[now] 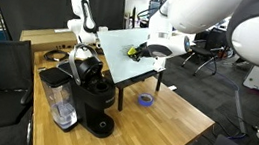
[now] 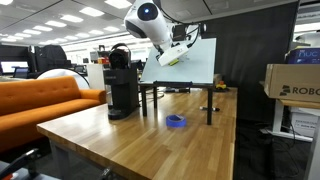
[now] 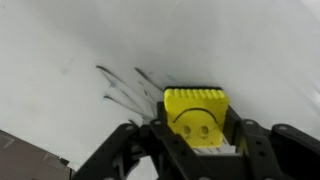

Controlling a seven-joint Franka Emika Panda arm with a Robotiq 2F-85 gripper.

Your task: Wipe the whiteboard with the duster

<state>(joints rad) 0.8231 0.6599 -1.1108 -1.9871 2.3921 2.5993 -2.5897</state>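
Note:
The whiteboard (image 1: 142, 54) is a tilted white panel on black legs, seen in both exterior views (image 2: 190, 62) and filling the wrist view (image 3: 90, 50). My gripper (image 3: 197, 140) is shut on the duster (image 3: 196, 115), a yellow block with a smiley face, and presses it against the board. Dark scribbles (image 3: 125, 88) lie just left of the duster. In the exterior views the duster (image 1: 132, 52) (image 2: 170, 57) shows at the gripper (image 1: 144, 50) on the board's surface.
A black coffee machine (image 1: 88, 92) with a clear water tank stands on the wooden table (image 1: 163, 122) beside the board. A blue tape roll (image 1: 146, 100) (image 2: 176, 121) lies on the table below the board. Office chairs and a sofa (image 2: 40, 100) surround it.

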